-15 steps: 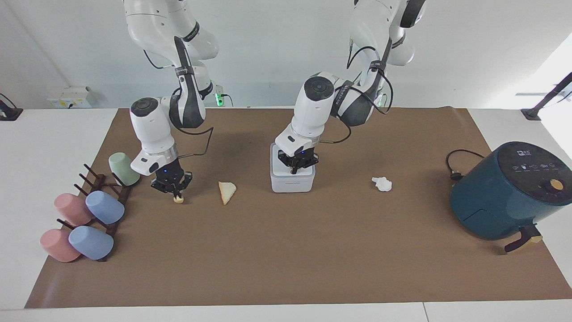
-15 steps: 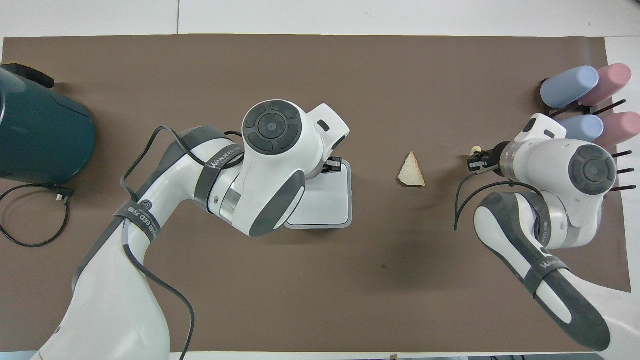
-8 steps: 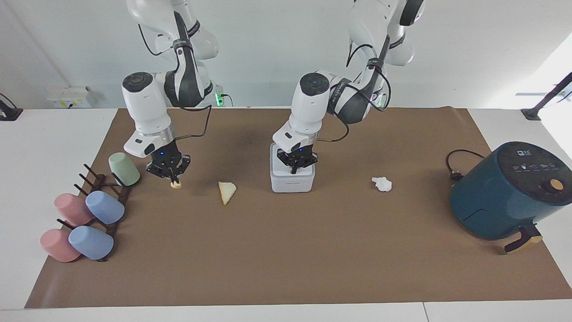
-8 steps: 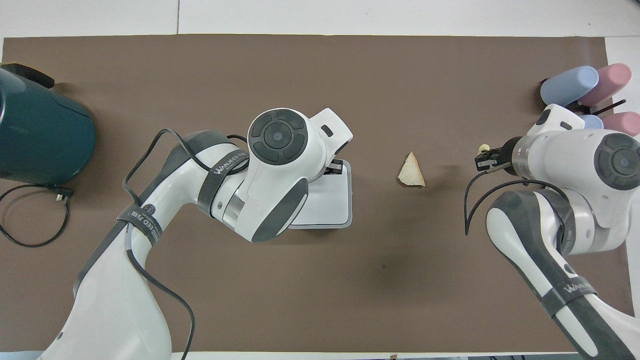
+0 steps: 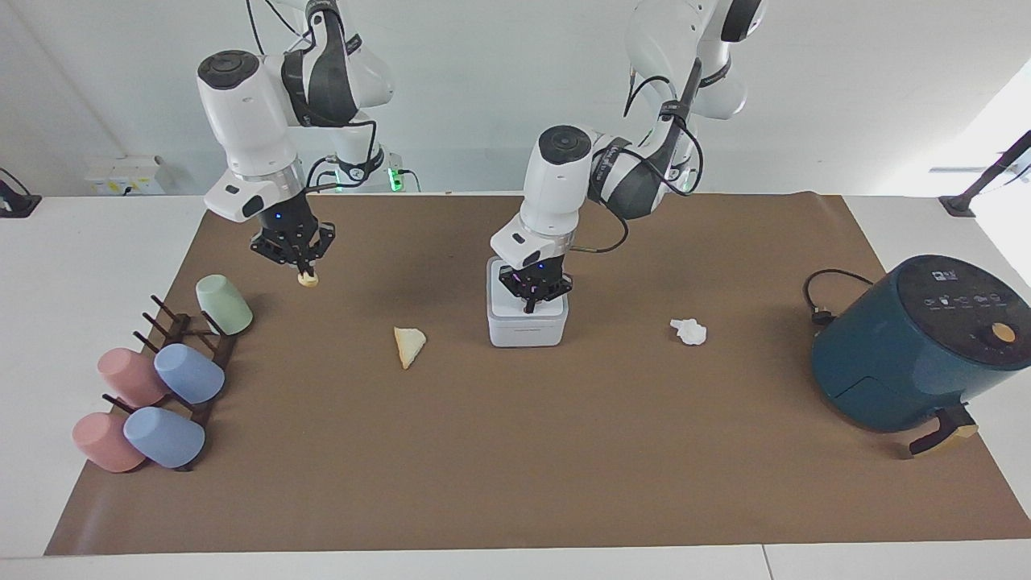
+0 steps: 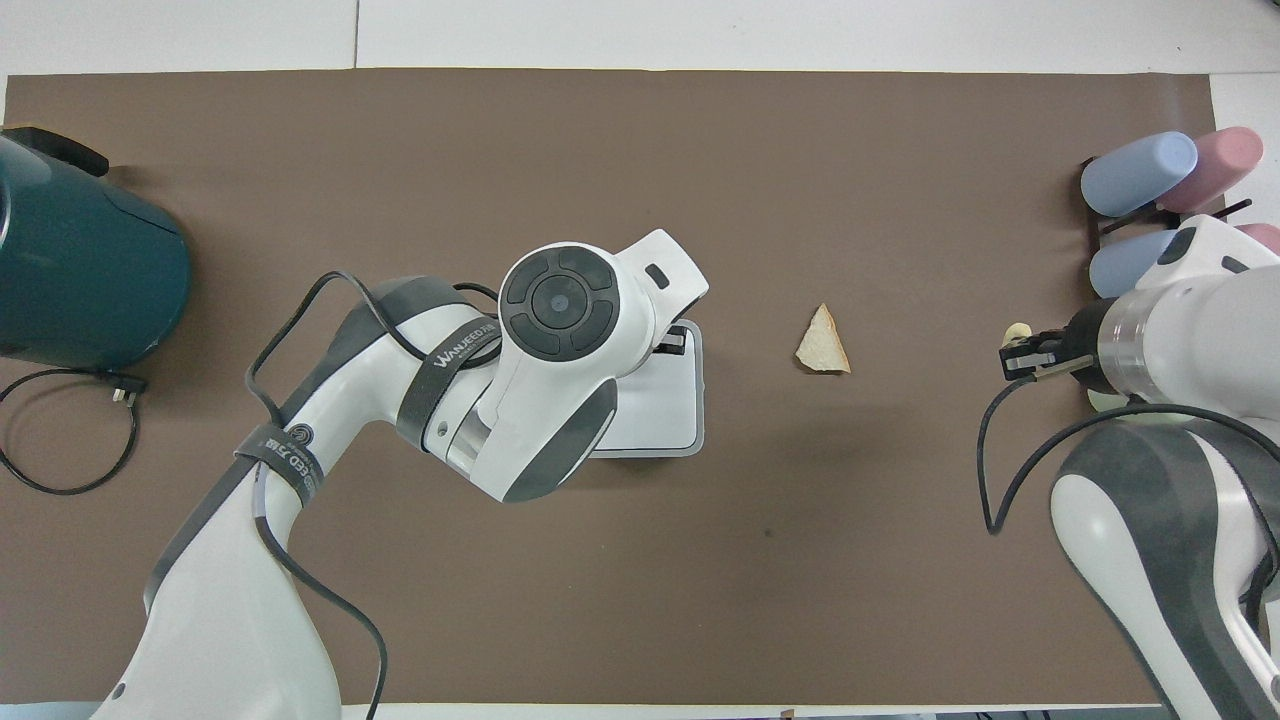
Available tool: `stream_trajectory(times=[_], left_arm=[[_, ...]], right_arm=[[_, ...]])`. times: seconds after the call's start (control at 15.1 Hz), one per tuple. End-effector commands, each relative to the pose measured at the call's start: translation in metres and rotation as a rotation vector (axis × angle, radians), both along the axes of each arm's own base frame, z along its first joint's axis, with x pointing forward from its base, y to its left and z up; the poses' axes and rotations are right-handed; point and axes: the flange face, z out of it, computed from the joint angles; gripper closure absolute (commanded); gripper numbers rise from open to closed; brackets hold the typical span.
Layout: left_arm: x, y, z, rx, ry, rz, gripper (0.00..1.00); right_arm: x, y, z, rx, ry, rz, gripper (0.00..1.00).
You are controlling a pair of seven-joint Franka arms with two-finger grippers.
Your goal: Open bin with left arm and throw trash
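Observation:
The white bin [image 5: 527, 329] stands mid-mat with its lid down; it also shows in the overhead view [image 6: 668, 420]. My left gripper [image 5: 532, 303] points down at the lid's edge farther from the robots, fingers together; the overhead view shows the left gripper [image 6: 674, 340] over that edge. My right gripper [image 5: 301, 267] is shut on the pale-yellow lump [image 5: 306, 279] and holds it high over the mat near the green cup; both show overhead as the right gripper [image 6: 1022, 352] and the lump [image 6: 1018, 331]. The bread wedge [image 5: 409, 345] [image 6: 823, 343] and tissue wad [image 5: 689, 331] lie on the mat.
A dark-teal air fryer [image 5: 918, 346] [image 6: 80, 280] with its cable [image 5: 821, 300] stands at the left arm's end. A rack of pastel cups [image 5: 161, 387] [image 6: 1140, 175] and a green cup [image 5: 223, 304] stand at the right arm's end.
My right gripper has lifted the pale-yellow lump off the mat and carried it up, toward the robots. My left gripper has stayed at the bin's lid.

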Motion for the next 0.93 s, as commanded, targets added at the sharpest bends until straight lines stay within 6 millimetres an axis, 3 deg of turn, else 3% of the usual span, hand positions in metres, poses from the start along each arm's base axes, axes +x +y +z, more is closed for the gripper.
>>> stream_trajectory(times=[0.0,0.13,0.53,0.73,0.86], left_arm=[[-0.010,0.017,-0.014,0.039,0.038,0.015,1.00],[-0.007,0.023,0.009,0.042,0.042,0.022,1.00],[0.000,0.057,0.061,0.035,0.066,0.052,1.00],[0.011,0.092,0.074,0.054,0.079,0.038,1.00],[0.026,0.124,0.073,0.068,0.095,0.022,1.00]], right_arm=[[0.003,0.012,0.006,0.009,0.043,-0.017,1.00],[0.004,0.019,0.006,0.016,0.032,-0.054,1.00],[0.006,0.075,0.012,0.171,-0.014,-0.207,1.00],[0.010,0.134,0.004,0.241,-0.004,-0.326,1.00],[0.025,0.174,-0.004,0.268,0.003,-0.390,1.00]])
